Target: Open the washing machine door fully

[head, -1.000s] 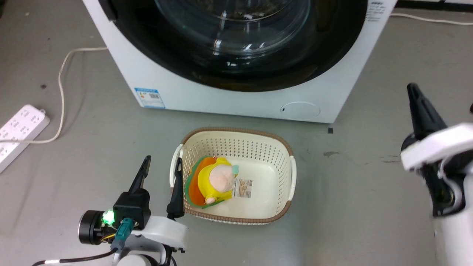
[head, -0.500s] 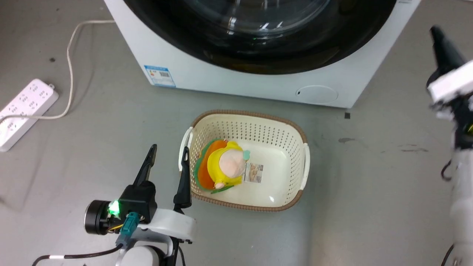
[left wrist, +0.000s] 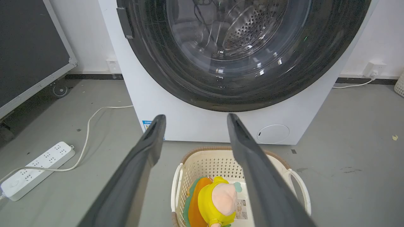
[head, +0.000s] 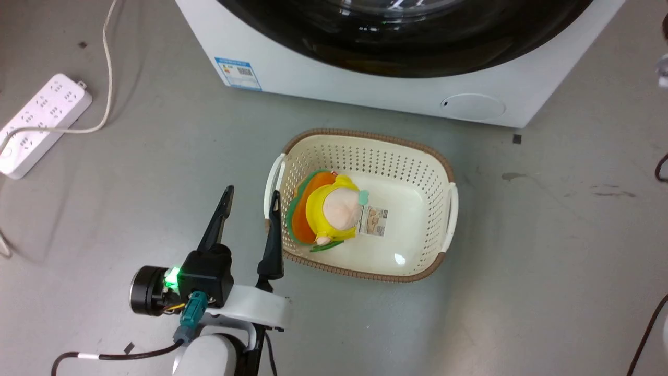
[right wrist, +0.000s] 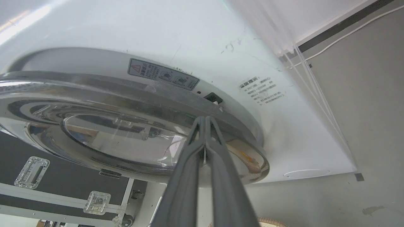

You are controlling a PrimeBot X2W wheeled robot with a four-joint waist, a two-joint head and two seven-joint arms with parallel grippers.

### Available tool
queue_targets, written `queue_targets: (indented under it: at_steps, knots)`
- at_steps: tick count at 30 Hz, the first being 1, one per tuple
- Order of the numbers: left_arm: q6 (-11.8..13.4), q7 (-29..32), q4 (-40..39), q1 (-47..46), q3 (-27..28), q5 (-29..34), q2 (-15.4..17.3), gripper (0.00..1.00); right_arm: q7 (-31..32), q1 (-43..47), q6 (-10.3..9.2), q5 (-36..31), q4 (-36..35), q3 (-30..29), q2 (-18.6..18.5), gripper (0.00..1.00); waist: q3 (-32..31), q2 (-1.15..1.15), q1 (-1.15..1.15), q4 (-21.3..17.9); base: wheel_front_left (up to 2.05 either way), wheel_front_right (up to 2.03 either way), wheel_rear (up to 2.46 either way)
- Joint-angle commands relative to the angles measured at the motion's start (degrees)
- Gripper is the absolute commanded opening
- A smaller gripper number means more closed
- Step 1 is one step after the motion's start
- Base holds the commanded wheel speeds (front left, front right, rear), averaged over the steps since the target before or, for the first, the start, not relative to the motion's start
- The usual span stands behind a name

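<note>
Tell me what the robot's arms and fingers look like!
The left gripper has two long, dark, pointy fingers on a black block with a green light and a teal plug. Its arm is smooth and white, with a black cable. The right gripper has the same long grey-black fingers.

Left gripper (head: 251,191) was low at head view's lower left, both dark fingers (head: 218,222) spread wide apart and pointing up the view, green light lit on left wrist (head: 209,271). Right gripper (right wrist: 205,119) had its fingers pressed together, tips touching.
</note>
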Motion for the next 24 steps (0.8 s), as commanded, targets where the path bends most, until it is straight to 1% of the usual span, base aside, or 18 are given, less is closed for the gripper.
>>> queue_targets:
  at_steps: [1,2,3,4,6,7,14,21,23,24]
  knots:
    - [0.3,-0.63,-0.13,-1.11,-0.28,-0.49,0.09,1.0,0.66,-2.8,0.04,1.21,1.74,-0.63,-0.67,0.0,0.71,0.0,-0.01,0.51,0.0,0.0,0.0]
    - [0.5,-0.84,-0.14,-1.46,-0.7,-0.62,0.09,1.0,1.55,-5.46,0.04,1.95,4.13,-1.31,-1.29,0.0,1.42,0.0,-0.01,0.93,0.0,0.0,0.0]
    - [0.5,-0.84,-0.14,-1.46,-0.7,-0.62,0.09,1.0,1.55,-5.46,0.04,1.95,4.13,-1.31,-1.29,0.0,1.42,0.0,-0.01,0.93,0.0,0.0,0.0]
    - [0.7,-1.06,-0.12,-1.82,-1.1,-0.78,0.1,1.0,2.58,-8.05,0.04,2.6,6.31,-1.84,-1.94,0.0,2.14,0.0,-0.01,1.34,0.0,0.0,0.0]
    - [0.79,-1.17,-0.11,-2.01,-1.28,-0.86,0.1,1.0,3.16,-9.28,0.04,2.99,7.36,-2.16,-2.23,0.0,2.48,0.0,-0.01,1.54,0.0,0.0,0.0]
    - [1.16,-1.6,-0.04,-2.67,-1.98,-1.12,0.1,1.0,5.11,-13.75,0.04,4.47,10.95,-3.47,-3.25,0.0,3.75,0.0,-0.01,2.29,0.0,0.0,0.0]
    - [1.67,-2.24,-0.03,-3.5,-2.95,-1.47,0.11,1.0,8.67,-19.05,0.05,5.78,15.37,-5.47,-4.89,0.0,5.48,0.0,-0.01,3.26,0.0,0.0,0.0]
    - [2.41,-3.0,0.08,-4.61,-4.14,-1.84,0.12,1.0,13.72,-22.28,0.05,6.71,19.6,-9.19,-5.72,0.0,7.29,0.0,-0.01,4.16,0.0,0.0,0.0]
    - [2.54,-3.21,0.09,-4.93,-4.41,-1.91,0.12,1.0,15.35,-23.53,0.05,7.04,20.79,-10.6,-5.91,0.0,7.86,0.0,-0.01,4.38,0.0,0.0,0.0]
    - [2.78,-3.53,0.12,-5.38,-4.84,-2.03,0.12,1.0,18.1,-25.54,0.05,7.73,22.58,-13.06,-6.14,0.0,8.64,0.0,-0.01,4.71,0.0,0.0,0.0]
